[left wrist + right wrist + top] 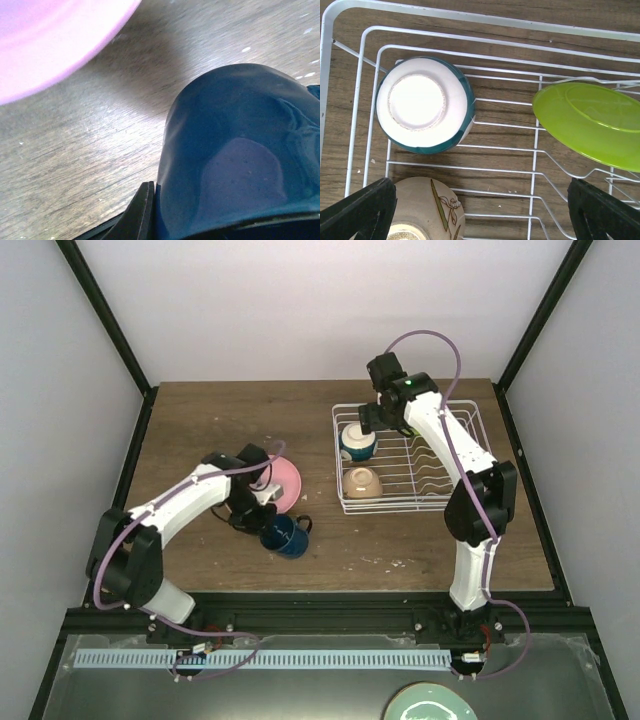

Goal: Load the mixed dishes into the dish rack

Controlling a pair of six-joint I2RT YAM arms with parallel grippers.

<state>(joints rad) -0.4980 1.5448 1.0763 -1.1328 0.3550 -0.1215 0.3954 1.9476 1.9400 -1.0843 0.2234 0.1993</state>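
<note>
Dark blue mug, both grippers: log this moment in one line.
left gripper: shut on dark blue handled mug | right gripper: open over white wire dish rack | pink round plate: on table

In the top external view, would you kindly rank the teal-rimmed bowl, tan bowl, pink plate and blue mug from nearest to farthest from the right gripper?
From the right gripper:
1. teal-rimmed bowl, beside it, rack's far-left corner
2. tan bowl, rack's near-left corner
3. pink plate, left of the rack
4. blue mug, below the plate in view
</note>
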